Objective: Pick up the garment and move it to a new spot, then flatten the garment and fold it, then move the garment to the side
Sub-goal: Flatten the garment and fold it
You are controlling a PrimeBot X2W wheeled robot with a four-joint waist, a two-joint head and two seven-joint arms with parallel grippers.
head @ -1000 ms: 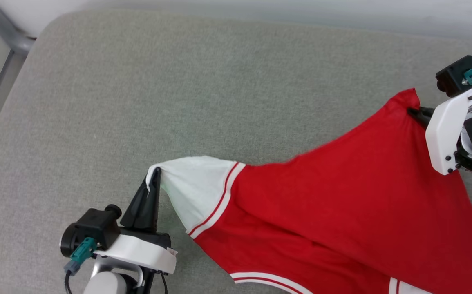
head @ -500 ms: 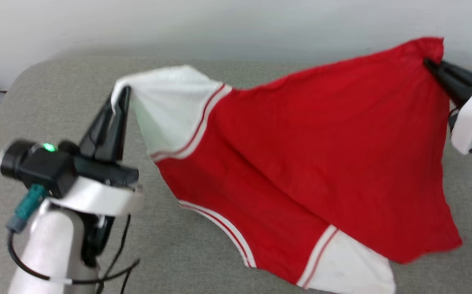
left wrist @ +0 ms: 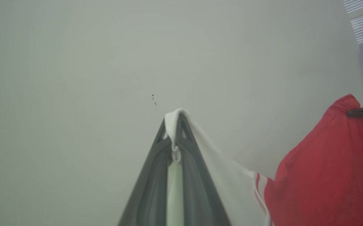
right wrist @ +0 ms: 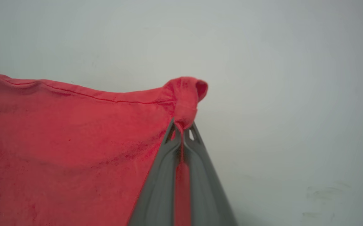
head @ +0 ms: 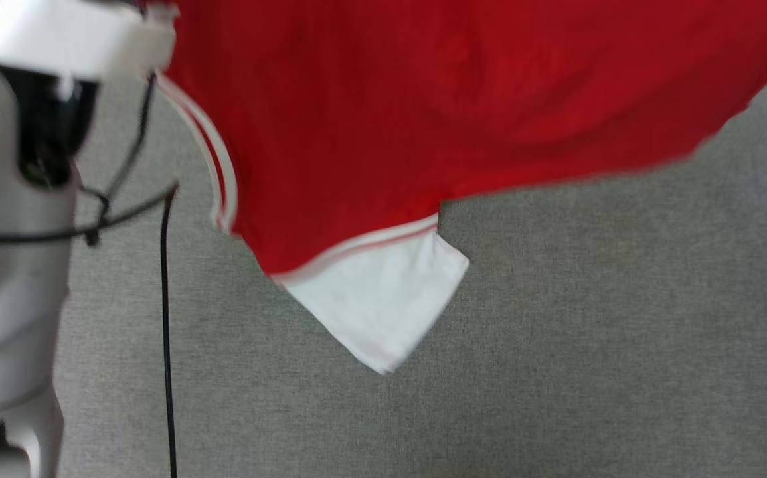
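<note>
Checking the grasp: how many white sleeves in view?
2. One sleeve is pinched in the left gripper; the other sleeve hangs free over the grey surface. None seems hidden.

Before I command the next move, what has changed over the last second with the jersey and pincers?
The red jersey has been swung upward: it was stretched low over the grey cushion, and now it hangs high, its free white sleeve dangling over the cushion. The head camera shifted too. Unchanged: left pincer shut on the other white sleeve's tip, right pincer shut on a red corner.
</note>
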